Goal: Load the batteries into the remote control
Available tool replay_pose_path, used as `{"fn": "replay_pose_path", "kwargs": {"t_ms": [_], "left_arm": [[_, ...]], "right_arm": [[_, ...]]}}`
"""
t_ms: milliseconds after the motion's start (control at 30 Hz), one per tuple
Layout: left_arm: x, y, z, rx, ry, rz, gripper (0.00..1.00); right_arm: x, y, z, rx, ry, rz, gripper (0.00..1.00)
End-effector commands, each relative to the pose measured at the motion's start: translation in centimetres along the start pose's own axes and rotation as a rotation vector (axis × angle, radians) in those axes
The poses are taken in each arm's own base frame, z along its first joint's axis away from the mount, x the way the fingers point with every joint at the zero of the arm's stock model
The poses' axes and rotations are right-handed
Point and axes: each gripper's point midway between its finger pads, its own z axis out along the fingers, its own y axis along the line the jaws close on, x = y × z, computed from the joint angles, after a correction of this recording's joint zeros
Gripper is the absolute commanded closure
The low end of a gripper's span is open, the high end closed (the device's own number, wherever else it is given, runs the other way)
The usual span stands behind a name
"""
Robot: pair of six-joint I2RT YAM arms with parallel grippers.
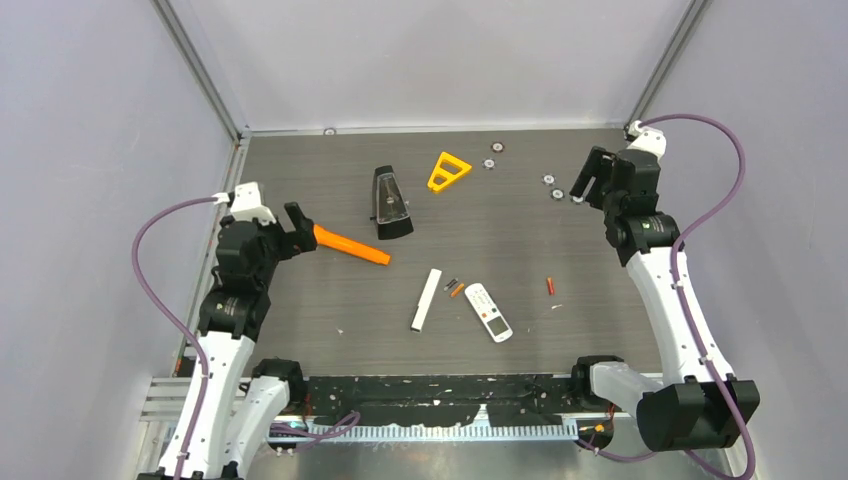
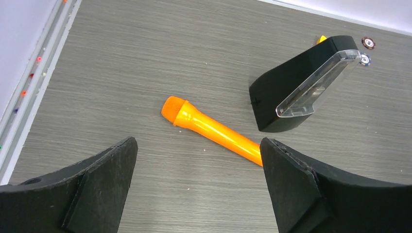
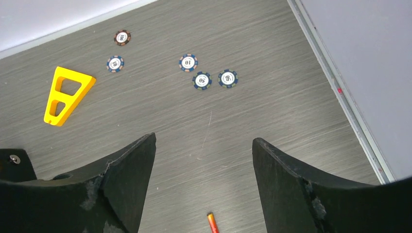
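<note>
Nothing loaded yet: all three batteries lie loose on the surface (image 1: 500, 220). Remote control (image 1: 488, 312) sits nearest the arm bases. Grey battery (image 1: 450, 284) and orange battery (image 1: 457, 290) lie just beside its far end, red battery (image 1: 550, 286) off to its right. Left claw (image 2: 199, 145), far left of the remote: fully open, empty. Right claw (image 3: 204, 143), beyond the remote to the right: wide open, empty.
</note>
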Motion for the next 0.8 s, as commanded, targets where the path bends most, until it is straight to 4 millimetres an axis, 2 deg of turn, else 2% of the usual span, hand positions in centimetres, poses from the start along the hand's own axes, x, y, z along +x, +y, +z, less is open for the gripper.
{"fn": "replay_pose_path", "kwargs": {"t_ms": [0,67,133,233,367,433,467,567,700,767], "left_arm": [[-0.9,-0.2,0.1,0.005,-0.052,-0.053,0.00],[0.7,0.0,0.9,-0.012,-0.017,-0.093,0.00],[2.6,-0.8,1.5,0.032,0.023,-0.122,0.00],[4.4,-3.5,1.6,0.186,0.063,-0.182,0.00],[4.8,-7.0,1.0,0.370,0.103,-0.193,0.00],[5.0,-8.4,0.4,0.439,0.127,-0.178,0.00],[5.1,-9.3,0.0,0.483,0.143,-0.171,0.01],[6.3,-11.7,-1.2,0.596,0.192,-0.152,0.02],[8.1,-14.0,-2.1,0.674,0.225,-0.130,0.03],[9.0,-14.8,-2.4,0.695,0.242,-0.122,0.03]], "right_arm": [[-0.5,-0.4,0.1,0.021,-0.039,0.009,0.22],[-0.4,-0.9,0.2,0.051,-0.040,0.025,0.22],[0.0,-1.3,0.1,0.078,-0.022,0.044,0.22],[1.4,-0.7,0.3,0.053,0.052,0.036,0.22],[4.7,1.4,0.1,-0.041,0.156,0.026,0.21],[6.8,4.0,-0.8,-0.115,0.192,-0.026,0.20],[8.1,4.7,-1.1,-0.133,0.212,-0.047,0.18],[11.5,8.3,-2.8,-0.228,0.273,-0.114,0.17],[16.3,11.3,-5.1,-0.361,0.367,-0.183,0.15],[18.7,12.2,-6.3,-0.421,0.416,-0.230,0.15]]}}
